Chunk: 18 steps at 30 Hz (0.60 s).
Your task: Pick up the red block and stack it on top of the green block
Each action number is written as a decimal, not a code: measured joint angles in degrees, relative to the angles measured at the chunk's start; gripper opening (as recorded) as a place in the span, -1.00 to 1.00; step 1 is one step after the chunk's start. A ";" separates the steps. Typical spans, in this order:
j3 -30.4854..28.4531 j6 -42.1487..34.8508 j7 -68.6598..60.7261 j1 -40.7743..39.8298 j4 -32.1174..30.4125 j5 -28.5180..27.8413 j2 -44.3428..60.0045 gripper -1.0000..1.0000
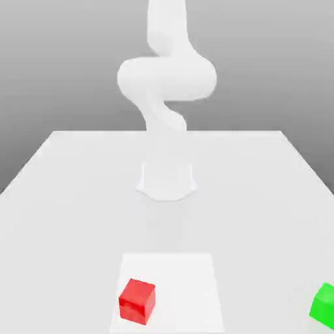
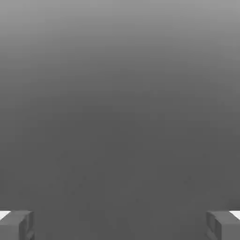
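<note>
The small glossy red cube (image 1: pixel 137 301) sits on the pale white surface (image 1: pixel 65 196), inside a slightly brighter square patch near the front edge of the exterior view, a little toward that view's left of centre. The small bright green cube (image 1: pixel 323 304) rests well apart from it, at the exterior view's far right and cut by the frame edge, about level with the red one. The white robot arm (image 1: pixel 166 78) rises from its round base (image 1: pixel 166 181) at the middle of the surface, behind both cubes. In the hand view the two grey fingertips (image 2: pixel 16 225) stand wide apart at opposite sides, with nothing between them, so the jaws are apart and empty, looking out at plain grey background. The relation that matters is that the red cube lies in front of the arm's base, on the near side toward the exterior camera, so the jaws probably need to come forward and down over it. Being a cube, it has no long axis; squaring the fingertips to two opposite faces seems the likely requirement.
</note>
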 joint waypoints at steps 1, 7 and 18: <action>0.09 0.93 0.60 -0.36 -0.56 -0.13 2.26 0.00; 0.36 6.29 3.75 -2.19 -3.71 -0.71 14.90 0.00; -0.44 15.92 8.91 -4.44 -9.39 -0.98 37.75 0.00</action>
